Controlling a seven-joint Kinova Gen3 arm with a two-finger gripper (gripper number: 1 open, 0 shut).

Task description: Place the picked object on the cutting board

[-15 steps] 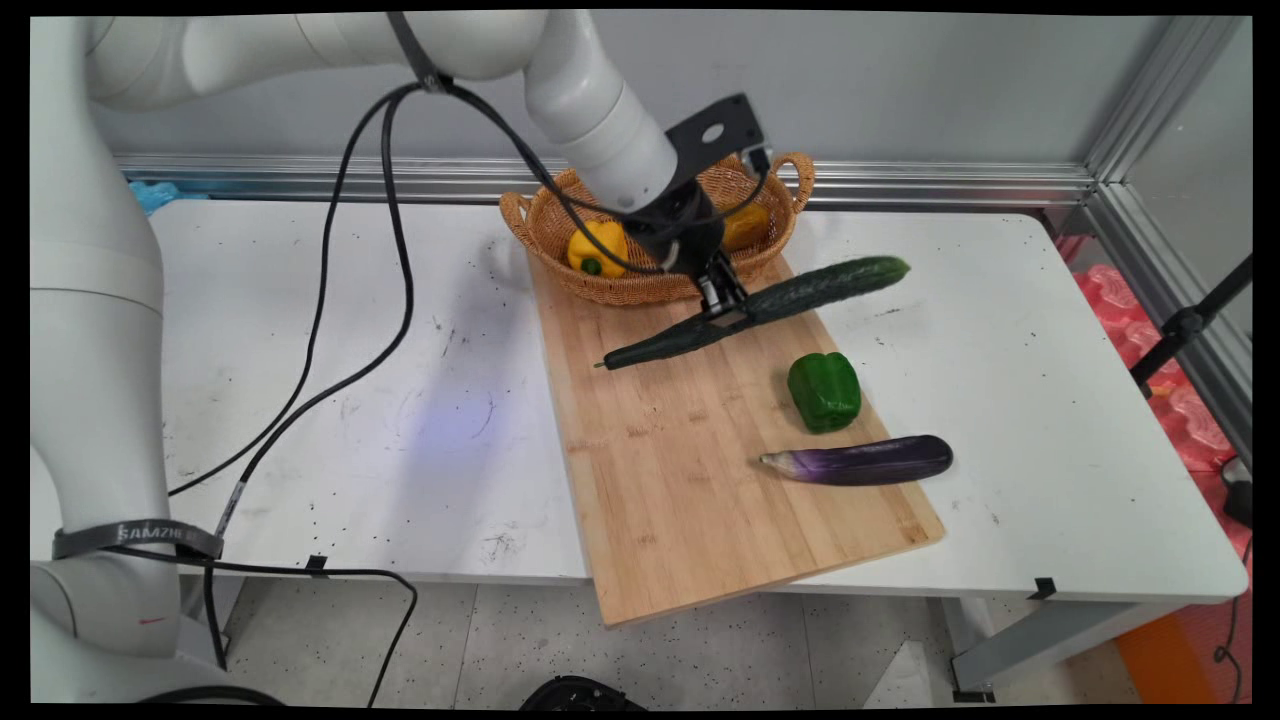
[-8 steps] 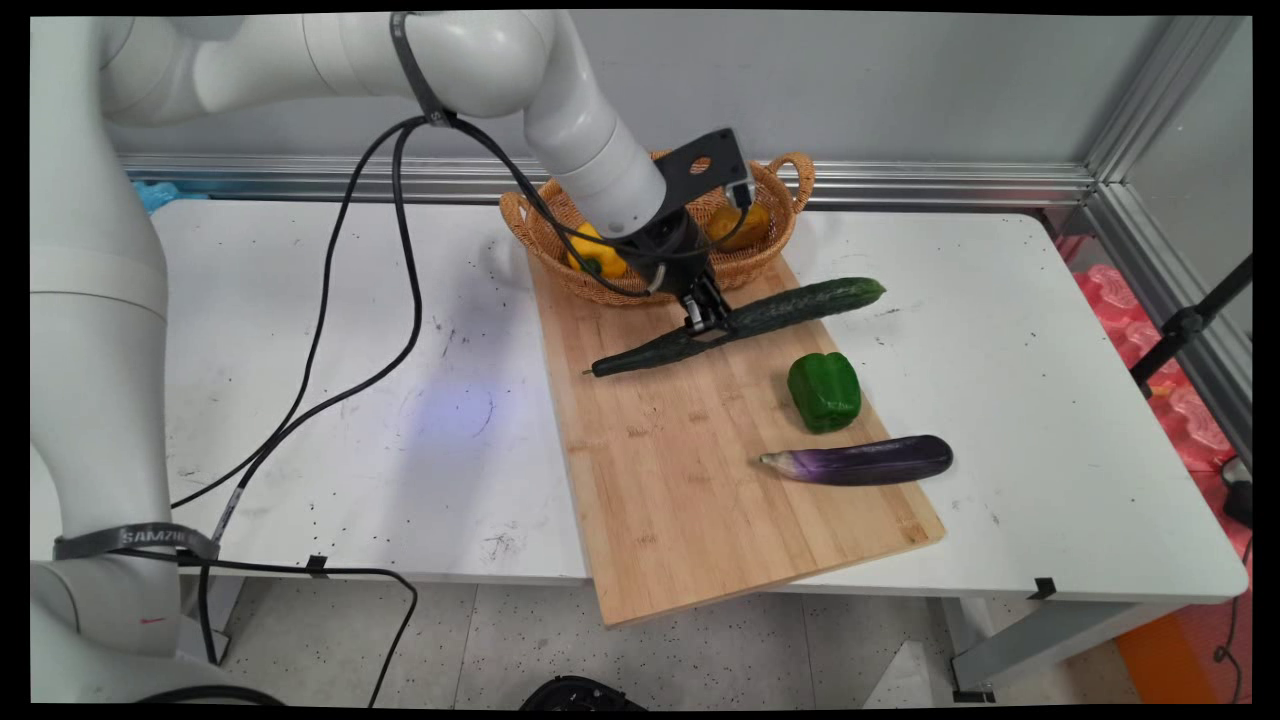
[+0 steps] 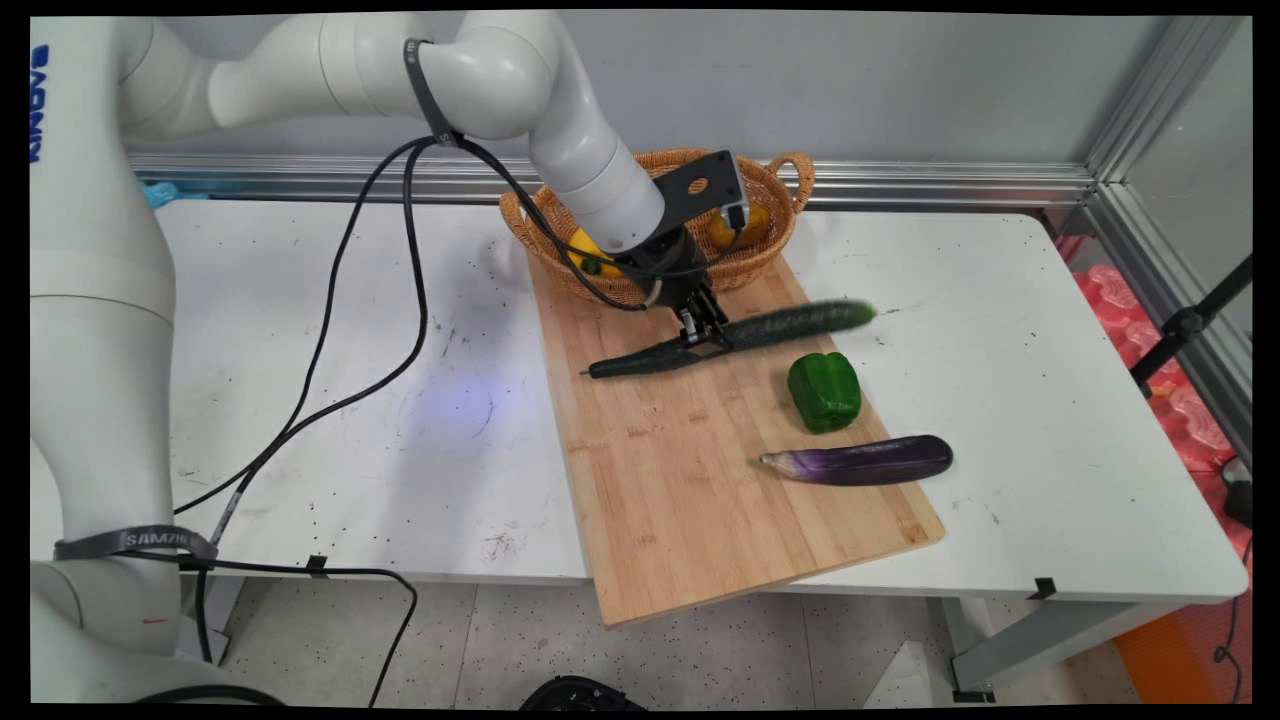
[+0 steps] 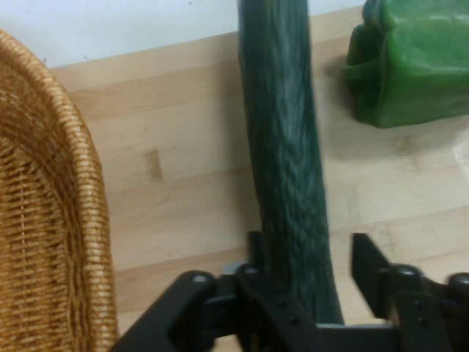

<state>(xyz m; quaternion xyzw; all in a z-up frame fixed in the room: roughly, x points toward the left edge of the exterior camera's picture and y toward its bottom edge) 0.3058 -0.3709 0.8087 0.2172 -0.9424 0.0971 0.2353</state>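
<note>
Two fingers (image 4: 258,253) of the gripper (image 3: 706,329) pinch a cucumber (image 3: 780,324) (dark green, long) between them, over the cutting board (image 3: 680,470). Green pepper (image 4: 414,62) lies beyond one finger, wicker basket (image 4: 44,220) beyond the other.

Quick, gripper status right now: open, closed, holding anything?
Gripper: closed on the cucumber, gripping it near mid-length, over the cutting board.

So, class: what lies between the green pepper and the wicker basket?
The cucumber, held in the gripper, crosses the cutting board between green pepper and basket, clearest in the hand view.
</note>
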